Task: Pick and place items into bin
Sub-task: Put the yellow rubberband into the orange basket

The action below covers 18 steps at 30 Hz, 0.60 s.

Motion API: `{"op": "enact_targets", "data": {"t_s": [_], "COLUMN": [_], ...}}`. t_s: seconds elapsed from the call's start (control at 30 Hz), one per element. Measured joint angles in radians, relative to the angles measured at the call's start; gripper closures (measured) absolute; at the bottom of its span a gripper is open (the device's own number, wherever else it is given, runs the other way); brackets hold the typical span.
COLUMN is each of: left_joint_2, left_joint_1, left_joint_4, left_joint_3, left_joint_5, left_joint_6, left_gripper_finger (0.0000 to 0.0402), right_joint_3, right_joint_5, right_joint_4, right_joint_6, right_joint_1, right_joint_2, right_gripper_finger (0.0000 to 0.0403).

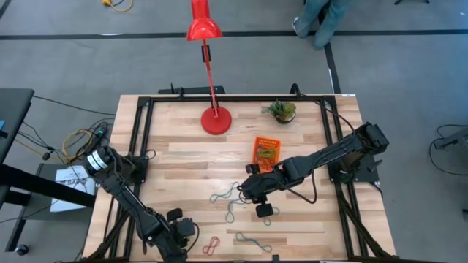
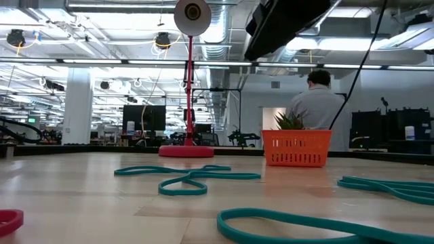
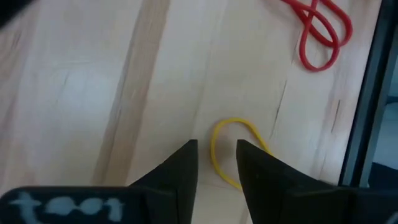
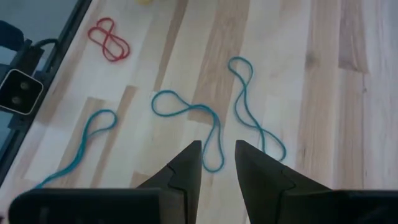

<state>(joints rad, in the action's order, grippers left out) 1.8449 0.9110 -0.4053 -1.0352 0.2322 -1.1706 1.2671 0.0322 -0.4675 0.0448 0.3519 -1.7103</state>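
Observation:
The orange bin (image 1: 267, 153) stands right of the table's middle and has small items inside. Several bands lie flat on the wood: teal ones (image 1: 223, 196) (image 1: 251, 240), a red one (image 1: 212, 245) and a yellow one (image 3: 234, 148). My left gripper (image 3: 217, 155) is open at the near edge (image 1: 181, 234). One strand of the yellow band runs between its fingertips. My right gripper (image 4: 217, 154) is open and hovers above the table's middle (image 1: 249, 191). The end loop of a teal band (image 4: 186, 115) lies below its fingertips.
A red lamp base (image 1: 216, 121) and a small potted plant (image 1: 281, 110) stand near the far edge. A black frame rail (image 1: 143, 139) borders the table. In the low view the bin (image 2: 297, 148) stands beyond teal bands (image 2: 190, 179). A person (image 2: 319, 102) is in the room behind.

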Motion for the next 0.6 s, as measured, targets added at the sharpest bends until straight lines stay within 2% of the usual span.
{"op": "enact_targets", "data": {"t_s": [0.2, 0.37, 0.43, 0.6], "left_joint_2": [0.031, 0.031, 0.031, 0.006], "left_joint_1": [0.009, 0.013, 0.008, 0.012], "left_joint_4": [-0.017, -0.036, -0.043, -0.048], "left_joint_3": [-0.003, -0.001, -0.001, -0.009], "left_joint_5": [-0.009, 0.006, 0.009, 0.12], "left_joint_6": [0.025, 0.1, 0.082, 0.09], "left_gripper_finger": [0.0309, 0.0383, 0.0394, 0.04], "right_joint_3": [0.0, 0.0, 0.0, 0.0], "right_joint_5": [0.0, 0.001, 0.002, 0.003], "right_joint_4": [0.007, 0.012, 0.013, 0.059], "right_joint_6": [0.0, -0.015, -0.02, -0.019], "right_joint_1": [0.0, -0.001, 0.0, -0.001], "right_joint_2": [0.0, 0.0, 0.0, 0.0], "right_gripper_finger": [0.031, 0.031, 0.031, 0.031]}}
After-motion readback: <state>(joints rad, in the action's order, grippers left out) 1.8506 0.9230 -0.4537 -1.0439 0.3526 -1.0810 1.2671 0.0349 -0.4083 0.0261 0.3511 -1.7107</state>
